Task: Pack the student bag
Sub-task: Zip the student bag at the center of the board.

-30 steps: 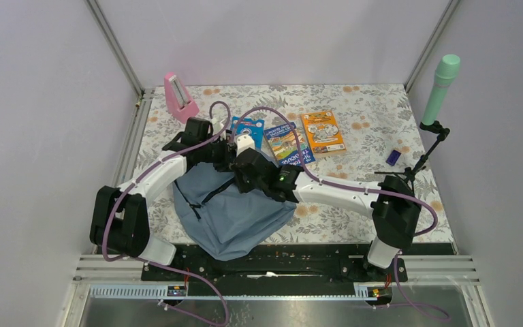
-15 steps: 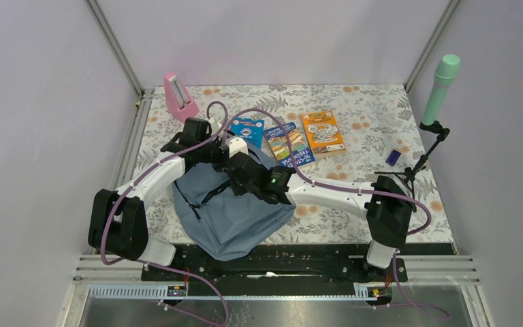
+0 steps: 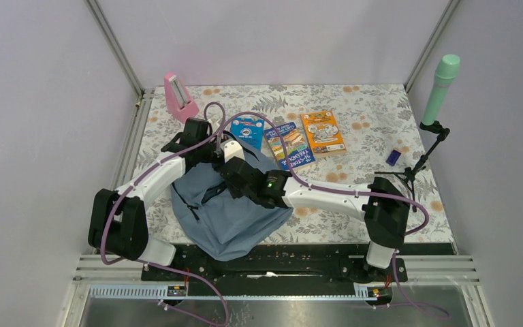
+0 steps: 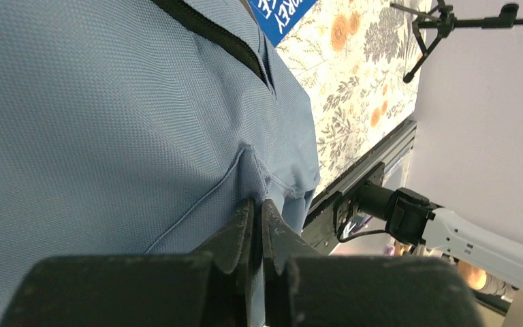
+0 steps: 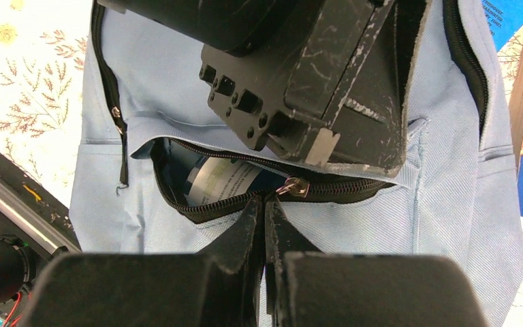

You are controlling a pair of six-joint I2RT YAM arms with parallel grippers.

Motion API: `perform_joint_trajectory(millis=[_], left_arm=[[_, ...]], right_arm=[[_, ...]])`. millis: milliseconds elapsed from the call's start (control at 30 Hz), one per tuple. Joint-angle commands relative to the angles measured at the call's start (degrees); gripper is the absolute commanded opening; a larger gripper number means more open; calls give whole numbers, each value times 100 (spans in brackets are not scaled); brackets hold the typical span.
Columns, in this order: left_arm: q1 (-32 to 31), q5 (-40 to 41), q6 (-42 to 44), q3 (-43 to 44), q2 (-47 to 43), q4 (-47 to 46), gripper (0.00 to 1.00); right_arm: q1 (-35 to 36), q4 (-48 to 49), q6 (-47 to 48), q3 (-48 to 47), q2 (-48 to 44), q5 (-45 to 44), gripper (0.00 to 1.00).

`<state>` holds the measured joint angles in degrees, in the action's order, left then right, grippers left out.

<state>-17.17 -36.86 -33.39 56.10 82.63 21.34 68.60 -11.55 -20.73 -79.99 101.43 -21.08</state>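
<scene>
The student bag (image 3: 235,221) lies flat at the near middle of the table, a grey-blue backpack with black zippers. My left gripper (image 4: 257,204) is shut on a pinched fold of the student bag's fabric (image 4: 109,122). It shows in the top view as the left gripper (image 3: 226,160) over the bag's upper part. My right gripper (image 5: 264,201) is shut at the pocket zipper, its tips right beside the brass slider (image 5: 293,187). The pocket gapes to the slider's left, with a white-labelled item (image 5: 221,178) inside. In the top view the right gripper (image 3: 226,171) sits just in front of the left one.
Behind the bag lie a blue booklet (image 3: 247,129), a picture book (image 3: 289,143) and an orange book (image 3: 323,133). A pink metronome-like object (image 3: 179,97) stands at the back left. A small blue object (image 3: 393,157) and a green microphone (image 3: 440,85) on a stand are at the right.
My right gripper has moved only slightly and is still at the zipper. The bag's fabric has shifted slightly left with it. The left gripper has held its place.
</scene>
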Motion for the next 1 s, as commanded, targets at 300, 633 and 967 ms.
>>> perform_joint_trajectory(millis=[300, 633, 967], left_arm=[[177, 1777, -785, 419, 328, -2314, 0], [414, 1713, -356, 536, 159, -1799, 0], [486, 1671, 573, 533, -656, -655, 75]], right_arm=[[935, 1640, -420, -754, -60, 1954, 0], [919, 1566, -228, -307, -557, 1698, 0], [590, 1607, -329, 509, -983, 1754, 0]])
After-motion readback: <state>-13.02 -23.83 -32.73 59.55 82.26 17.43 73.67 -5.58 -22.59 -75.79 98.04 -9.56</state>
